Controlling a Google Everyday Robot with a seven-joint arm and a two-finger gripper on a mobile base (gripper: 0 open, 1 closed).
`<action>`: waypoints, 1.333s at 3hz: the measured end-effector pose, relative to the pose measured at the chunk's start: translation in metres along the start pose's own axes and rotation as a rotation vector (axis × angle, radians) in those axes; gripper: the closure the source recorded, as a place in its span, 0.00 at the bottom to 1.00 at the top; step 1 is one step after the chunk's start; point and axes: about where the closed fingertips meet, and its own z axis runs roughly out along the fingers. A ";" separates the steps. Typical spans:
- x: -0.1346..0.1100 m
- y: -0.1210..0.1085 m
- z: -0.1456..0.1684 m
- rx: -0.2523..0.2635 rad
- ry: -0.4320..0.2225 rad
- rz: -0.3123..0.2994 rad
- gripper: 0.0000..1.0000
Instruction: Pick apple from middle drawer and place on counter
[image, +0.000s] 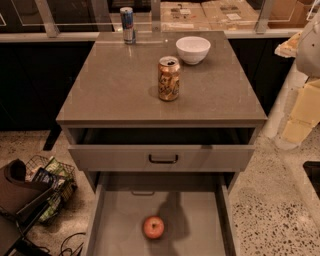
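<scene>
The apple, small, red with orange patches, lies on the flat grey floor of the open middle drawer, near its centre front. Above it a shallower drawer with a dark bar handle stands slightly pulled out. The grey-brown counter tops the cabinet. The gripper is partly in view. Its pale cream open fingers and a white segment of my arm show at the right edge, beside the counter and well away from the apple.
On the counter stand an orange-brown soda can, a white bowl and a slim blue-silver can at the back. A wire basket with packets sits on the speckled floor to the left. A dark shadow falls across the drawer floor.
</scene>
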 end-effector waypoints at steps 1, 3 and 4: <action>0.000 0.000 0.000 0.000 0.000 0.000 0.00; 0.054 0.052 0.040 0.017 -0.141 0.023 0.00; 0.089 0.093 0.075 -0.001 -0.205 0.035 0.00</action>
